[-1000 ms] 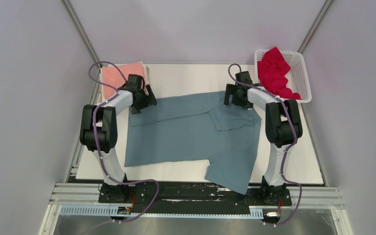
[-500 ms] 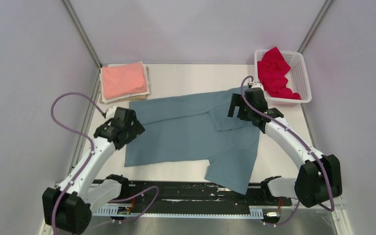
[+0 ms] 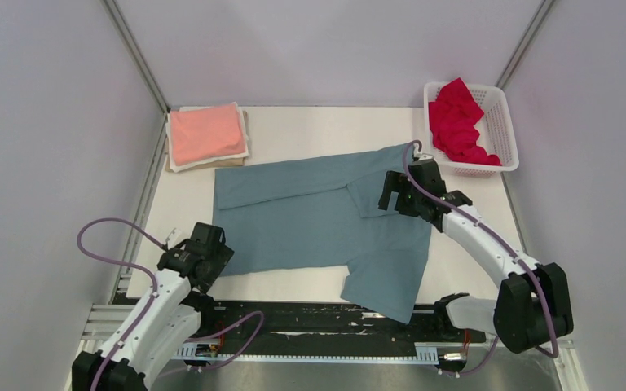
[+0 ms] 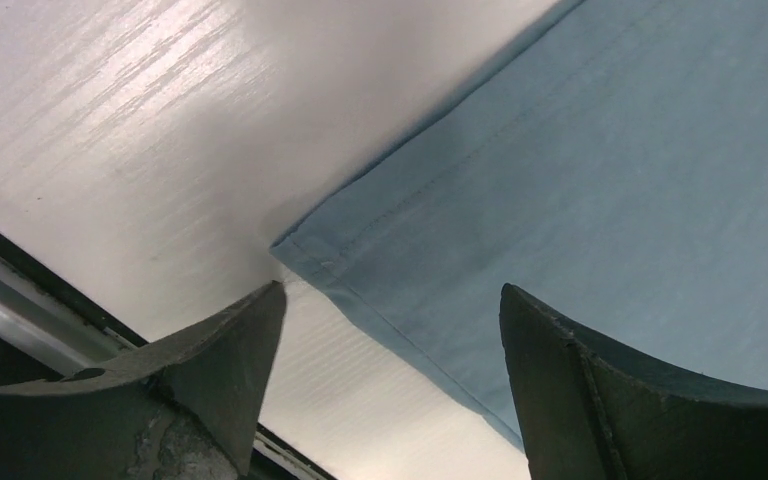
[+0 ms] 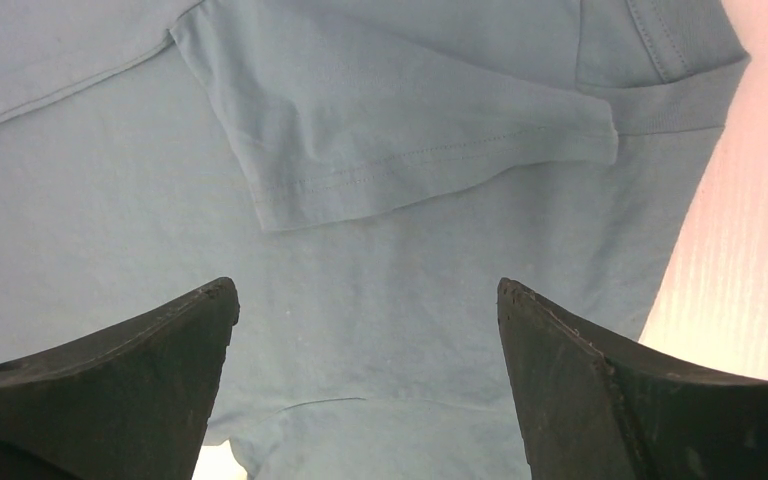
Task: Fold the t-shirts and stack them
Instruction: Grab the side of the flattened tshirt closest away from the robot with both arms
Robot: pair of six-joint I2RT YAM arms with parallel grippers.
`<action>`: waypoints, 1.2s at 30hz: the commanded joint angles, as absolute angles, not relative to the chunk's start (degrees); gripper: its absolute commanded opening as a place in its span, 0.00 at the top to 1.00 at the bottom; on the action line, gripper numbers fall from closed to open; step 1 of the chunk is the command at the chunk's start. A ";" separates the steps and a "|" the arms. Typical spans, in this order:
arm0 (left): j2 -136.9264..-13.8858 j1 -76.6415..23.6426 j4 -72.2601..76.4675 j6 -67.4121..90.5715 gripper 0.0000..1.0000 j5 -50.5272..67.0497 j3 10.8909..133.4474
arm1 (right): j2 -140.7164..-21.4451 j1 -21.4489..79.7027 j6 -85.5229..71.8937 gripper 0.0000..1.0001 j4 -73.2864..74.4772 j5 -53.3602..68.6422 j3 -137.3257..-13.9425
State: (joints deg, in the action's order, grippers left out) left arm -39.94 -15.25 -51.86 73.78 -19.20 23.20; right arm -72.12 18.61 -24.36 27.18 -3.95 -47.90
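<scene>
While the dusty grey-blue cloth t-shirt [image 3: 310,220] lies spread out, left end effector [image 4: 392,292] and right end effector [image 5: 365,287] hover above, jaws apart.

White table [image 3: 318,126]: grey-blue shirt [image 3: 301,220], pink stack [image 3: 206,134], basket [image 3: 501,118].

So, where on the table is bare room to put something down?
The widest bare patch is the far strip of table, between the salmon-pink shirt and the basket, beyond the grey-blue shirt. A narrower strip runs along the near edge, below its hem. The middle is crowded with cloth, the right tool above it.
</scene>
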 commanded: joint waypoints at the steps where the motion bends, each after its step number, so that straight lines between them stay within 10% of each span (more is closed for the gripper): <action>1: -41.99 -15.16 -45.52 79.62 0.17 -17.54 20.62 | -68.69 18.66 -24.49 0.00 27.22 -5.15 -47.97; 8: -46.72 -15.16 -42.55 80.88 0.33 -19.99 20.02 | -66.51 18.64 -24.52 0.00 28.46 -5.24 -48.27; 17: -51.87 -15.17 -38.69 79.98 0.99 -19.55 21.27 | -65.25 27.34 -23.84 0.03 40.24 -7.98 -48.89; 28: -51.96 -15.17 -37.15 77.59 1.00 -19.07 21.10 | -67.57 58.24 -33.59 0.19 56.04 0.83 -41.00; 36: -51.77 -15.13 -36.23 76.27 1.00 -18.61 21.06 | -68.77 61.78 -43.25 0.25 52.78 -2.73 -34.84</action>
State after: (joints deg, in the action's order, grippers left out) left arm -51.22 -15.22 -37.34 76.75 -19.18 22.22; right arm -68.42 61.43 -35.92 55.27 0.05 -35.75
